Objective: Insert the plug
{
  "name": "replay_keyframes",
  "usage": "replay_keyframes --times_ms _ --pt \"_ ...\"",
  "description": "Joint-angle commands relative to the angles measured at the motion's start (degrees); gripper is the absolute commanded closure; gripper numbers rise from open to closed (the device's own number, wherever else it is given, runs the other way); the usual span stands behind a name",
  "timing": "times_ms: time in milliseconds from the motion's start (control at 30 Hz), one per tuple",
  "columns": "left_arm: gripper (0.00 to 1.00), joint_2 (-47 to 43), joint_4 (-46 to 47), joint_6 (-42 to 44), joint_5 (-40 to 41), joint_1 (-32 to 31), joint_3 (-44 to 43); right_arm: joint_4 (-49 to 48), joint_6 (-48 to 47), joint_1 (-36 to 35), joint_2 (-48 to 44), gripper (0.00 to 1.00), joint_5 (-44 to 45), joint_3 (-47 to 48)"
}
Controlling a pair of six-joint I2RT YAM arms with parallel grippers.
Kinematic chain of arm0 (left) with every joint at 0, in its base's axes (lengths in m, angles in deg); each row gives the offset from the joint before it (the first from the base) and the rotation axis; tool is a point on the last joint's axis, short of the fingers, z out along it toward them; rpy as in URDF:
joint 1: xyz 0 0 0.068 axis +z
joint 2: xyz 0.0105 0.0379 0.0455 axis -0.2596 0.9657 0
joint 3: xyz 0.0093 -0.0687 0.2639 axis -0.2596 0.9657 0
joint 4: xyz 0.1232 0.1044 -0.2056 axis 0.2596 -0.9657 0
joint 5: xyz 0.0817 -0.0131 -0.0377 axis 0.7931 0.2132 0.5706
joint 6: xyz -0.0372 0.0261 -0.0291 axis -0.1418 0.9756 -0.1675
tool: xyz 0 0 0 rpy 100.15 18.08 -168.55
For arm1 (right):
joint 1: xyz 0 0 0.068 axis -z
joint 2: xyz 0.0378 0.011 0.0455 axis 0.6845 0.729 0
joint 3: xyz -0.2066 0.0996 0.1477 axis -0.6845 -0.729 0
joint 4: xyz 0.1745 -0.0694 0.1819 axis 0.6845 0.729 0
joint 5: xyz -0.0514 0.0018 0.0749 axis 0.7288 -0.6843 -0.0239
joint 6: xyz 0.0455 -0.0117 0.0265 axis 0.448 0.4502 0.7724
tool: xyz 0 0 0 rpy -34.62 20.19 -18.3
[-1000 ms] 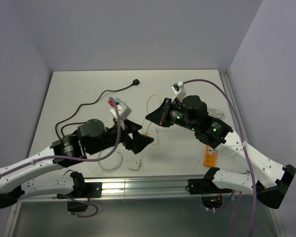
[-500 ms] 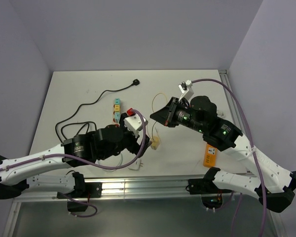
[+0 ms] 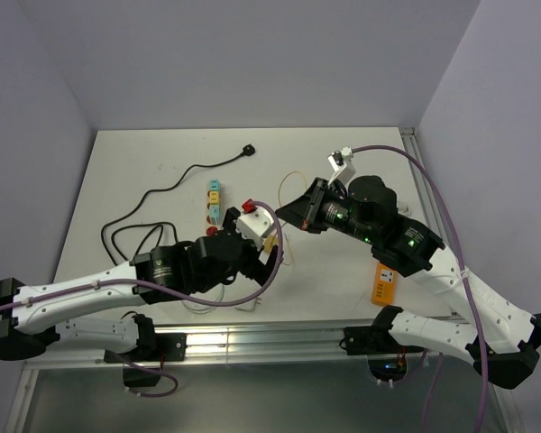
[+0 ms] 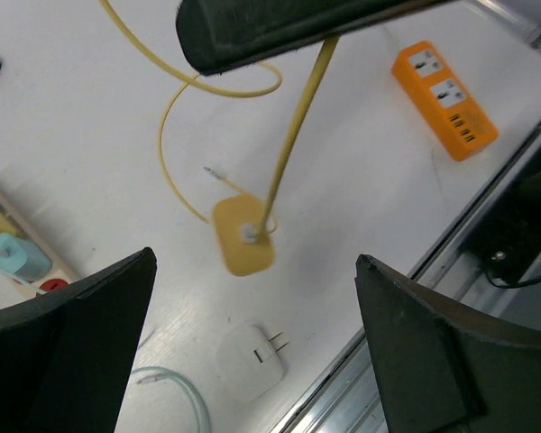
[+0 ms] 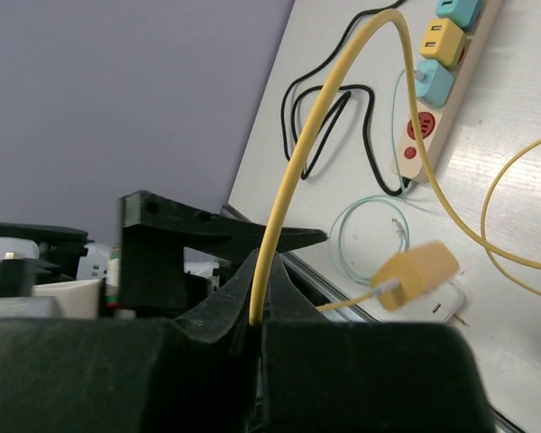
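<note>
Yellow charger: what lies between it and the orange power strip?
Left wrist view shows only bare table between the yellow charger and the orange power strip, apart from the charger's own cable.

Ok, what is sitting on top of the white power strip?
On the power strip sit a teal plug, a yellow plug and another teal plug in a row, then two red round parts. The sockets beneath the plugs are covered.

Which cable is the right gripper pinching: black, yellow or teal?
The yellow cable, clamped in the right gripper; black cable and teal cable lie on the table.
</note>
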Motion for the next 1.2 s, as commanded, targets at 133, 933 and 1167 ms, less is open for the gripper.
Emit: replay_keyframes --times_ms 133,933,1167 --pt "0.01 4.6 -1.9 -5.3 11.0 -0.3 -2.7 -1.8 0.8 0.3 -1.9 1.00 1.4 1.7" --pt "0.01 7.3 2.7 -3.8 6.8 -0.2 0.0 -2.3 1.4 0.1 -2.2 1.00 0.8 1.1" --pt "0.04 8.6 4.3 -3.3 5.4 0.4 0.4 -2.3 1.5 0.1 -2.1 1.00 0.8 1.0"
